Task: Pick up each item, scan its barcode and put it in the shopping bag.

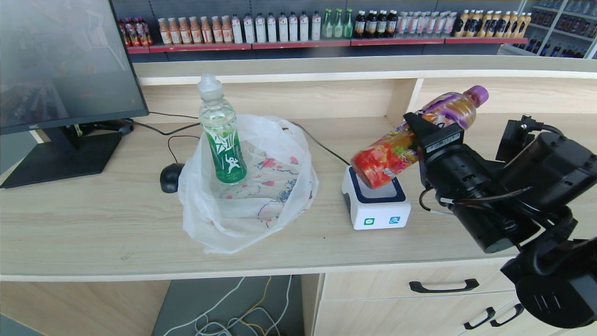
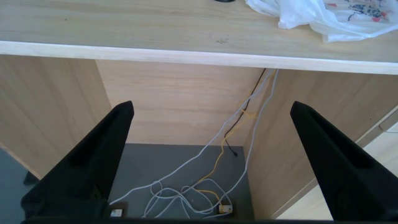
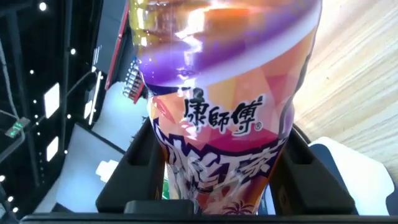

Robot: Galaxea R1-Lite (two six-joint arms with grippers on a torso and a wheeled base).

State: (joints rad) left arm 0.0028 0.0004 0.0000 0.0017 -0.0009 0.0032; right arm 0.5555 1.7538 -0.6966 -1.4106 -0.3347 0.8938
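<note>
My right gripper [image 1: 419,135] is shut on a juice bottle [image 1: 410,140] with a purple cap and an orange, fruit-printed label. The bottle is tilted, its base held just over the white barcode scanner [image 1: 378,205] on the counter. In the right wrist view the juice bottle [image 3: 224,112] sits between the two dark fingers [image 3: 140,165]. A white plastic shopping bag [image 1: 280,186] lies open left of the scanner, and a clear bottle with a green label [image 1: 223,135] stands upright in it. My left gripper [image 2: 208,162] is held open in front of the counter's front edge, with nothing between its fingers.
A monitor [image 1: 60,60] on a black stand is at the counter's back left, with a black mouse [image 1: 170,177] beside the bag. Cables run behind the bag to the scanner. Loose cables [image 2: 199,186] lie on the floor under the counter. Drawers [image 1: 443,284] sit below the right side.
</note>
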